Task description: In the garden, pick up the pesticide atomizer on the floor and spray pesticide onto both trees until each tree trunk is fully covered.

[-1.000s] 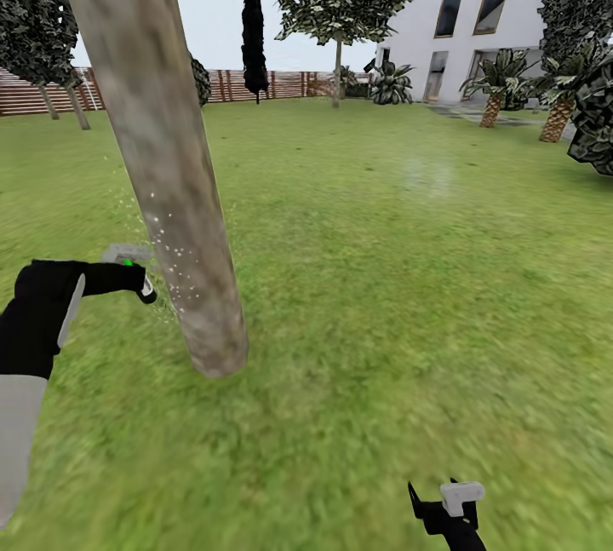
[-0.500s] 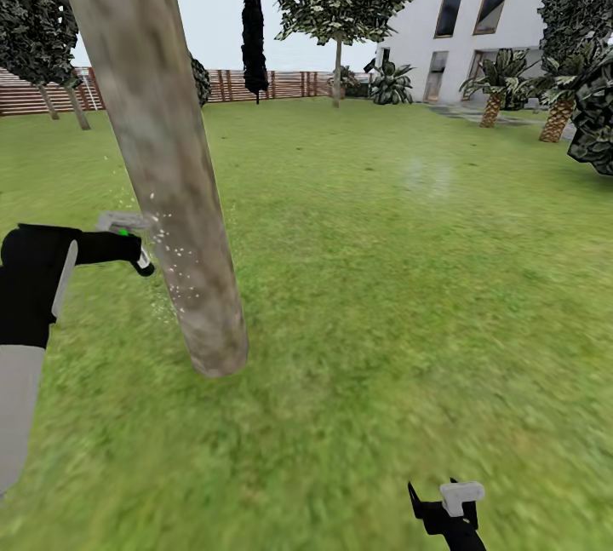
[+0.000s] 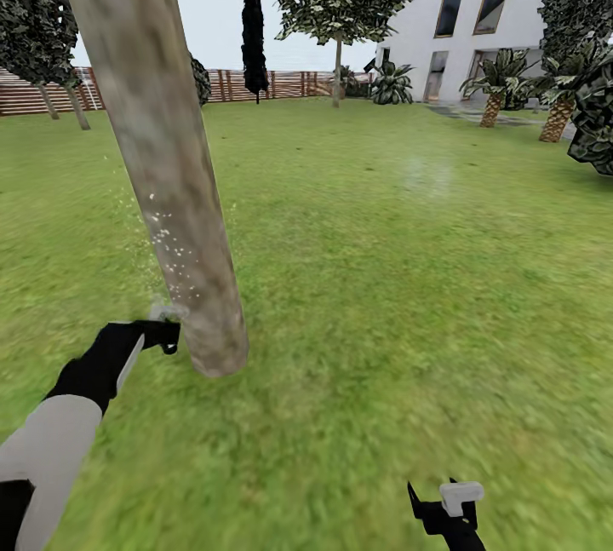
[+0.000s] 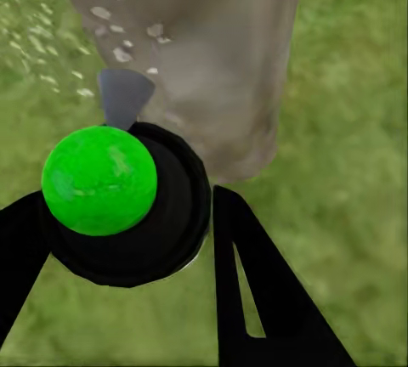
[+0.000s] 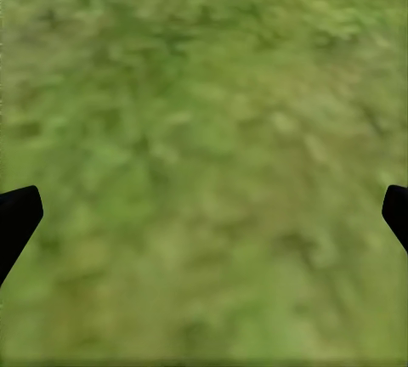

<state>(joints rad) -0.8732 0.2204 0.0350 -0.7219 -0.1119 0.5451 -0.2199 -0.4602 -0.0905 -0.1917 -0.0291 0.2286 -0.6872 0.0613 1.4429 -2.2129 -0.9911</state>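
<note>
Mottled tree trunk (image 3: 183,261) just beyond left tool's (image 3: 163,331) atomizer (image 4: 119,193).

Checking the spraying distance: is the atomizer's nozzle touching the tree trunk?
Cannot tell. In the left wrist view the atomizer's grey nozzle overlaps the tree trunk with no visible gap, and in the head view it sits right against the trunk's edge.

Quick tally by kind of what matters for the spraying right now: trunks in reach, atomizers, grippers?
Tree trunk, thick, speckled with pesticide: 1
Pesticide atomizer, green-topped: 1
Grippers: 2, the left gripper shut on the atomizer, the right gripper open over grass
Total: 4
</note>
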